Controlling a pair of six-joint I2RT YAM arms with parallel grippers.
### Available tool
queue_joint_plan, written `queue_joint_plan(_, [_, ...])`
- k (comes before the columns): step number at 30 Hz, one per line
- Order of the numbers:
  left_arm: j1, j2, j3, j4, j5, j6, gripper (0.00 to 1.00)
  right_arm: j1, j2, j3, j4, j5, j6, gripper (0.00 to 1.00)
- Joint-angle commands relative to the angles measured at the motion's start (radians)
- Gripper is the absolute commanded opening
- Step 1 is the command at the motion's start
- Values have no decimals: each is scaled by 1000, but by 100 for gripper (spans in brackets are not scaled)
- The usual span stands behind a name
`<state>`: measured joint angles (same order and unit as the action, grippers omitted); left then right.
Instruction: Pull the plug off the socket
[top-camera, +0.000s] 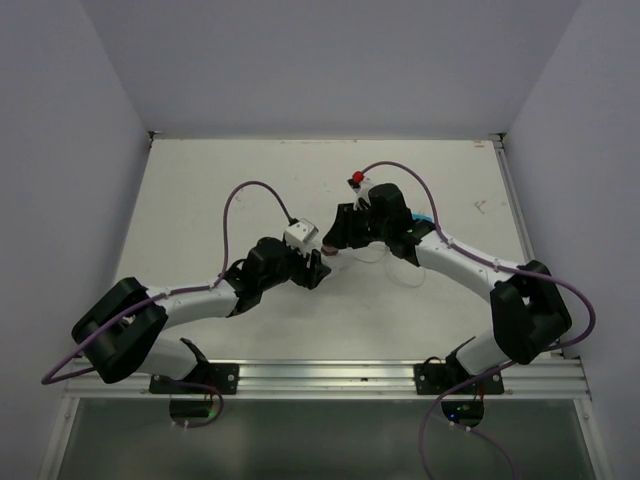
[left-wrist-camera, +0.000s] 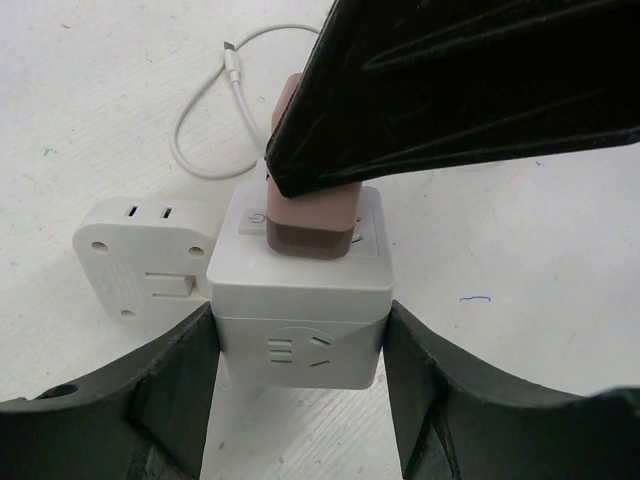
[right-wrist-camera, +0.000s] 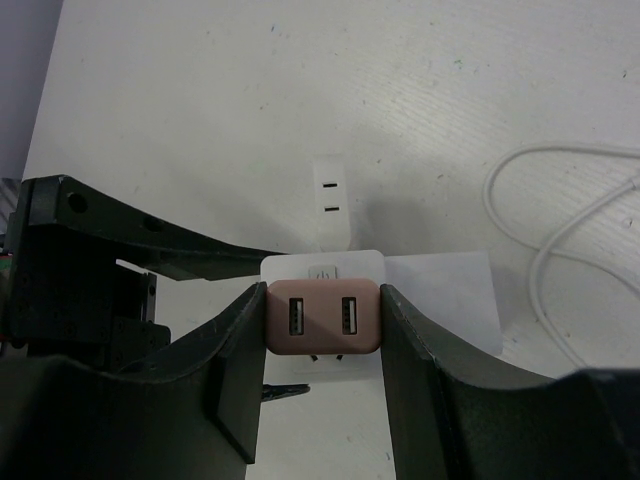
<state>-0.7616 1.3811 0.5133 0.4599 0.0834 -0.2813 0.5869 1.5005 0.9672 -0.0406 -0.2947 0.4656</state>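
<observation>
The socket (left-wrist-camera: 300, 320) is a white cube held above the table, also seen in the top view (top-camera: 299, 238). My left gripper (left-wrist-camera: 298, 355) is shut on its two sides. A pinkish-brown plug (left-wrist-camera: 310, 225) with two USB ports (right-wrist-camera: 322, 318) sits in the socket's face. My right gripper (right-wrist-camera: 322, 330) is shut on the plug's two sides, and its black finger (left-wrist-camera: 450, 90) covers the plug's top in the left wrist view. In the right wrist view the socket (right-wrist-camera: 320, 266) shows as a white edge behind the plug. Both grippers meet at the table's middle (top-camera: 322, 250).
A smaller flat white adapter (left-wrist-camera: 140, 260) lies against the socket's side and shows in the right wrist view (right-wrist-camera: 332, 200). A white cable (left-wrist-camera: 200, 110) loops on the table behind (right-wrist-camera: 560, 230). A small red part sits on my right gripper's mount.
</observation>
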Motion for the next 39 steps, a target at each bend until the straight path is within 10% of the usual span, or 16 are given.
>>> queue_joint_plan(1, [1,-5,-21,-106,-24,-4,0,-56,-86,79,82,69,36,0])
queue_joint_plan(29, [-4,-2,-10,-113,-25,-4,0,100,-48,122,53,210,-99,0])
queue_joint_plan(39, [-4,-4,-18,-110,-28,-4,0,-36,-121,68,97,115,5,0])
